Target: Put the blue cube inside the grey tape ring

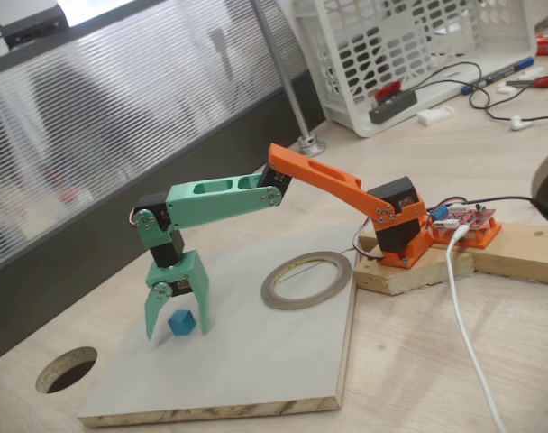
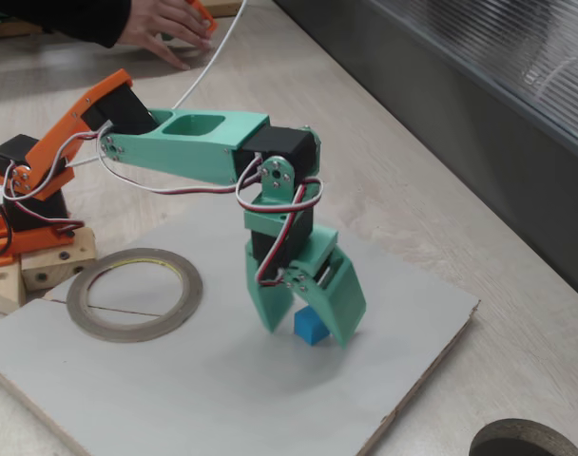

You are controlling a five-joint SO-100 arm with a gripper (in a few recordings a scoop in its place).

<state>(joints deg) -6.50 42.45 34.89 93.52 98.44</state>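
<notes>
The blue cube (image 1: 181, 322) (image 2: 311, 326) rests on the pale board (image 1: 256, 361) (image 2: 175, 399), at its left end in a fixed view. My gripper (image 1: 178, 329) (image 2: 308, 332) points straight down over it, open, with one green jaw on each side of the cube and the tips at the board. A gap shows between the cube and the left jaw in that view. The grey tape ring (image 1: 266, 287) (image 2: 127, 332) lies flat on the same board near the arm's orange base, a few cube widths from the gripper, with nothing inside it.
A dark round hole (image 1: 67, 368) (image 2: 527, 442) is cut in the tabletop beyond the board's edge. The arm's base sits on a wooden block (image 1: 517, 253) with a white cable (image 1: 463, 334) trailing off. A white basket (image 1: 409, 54) stands behind. A person's hand (image 2: 165, 24) rests at the table's far edge.
</notes>
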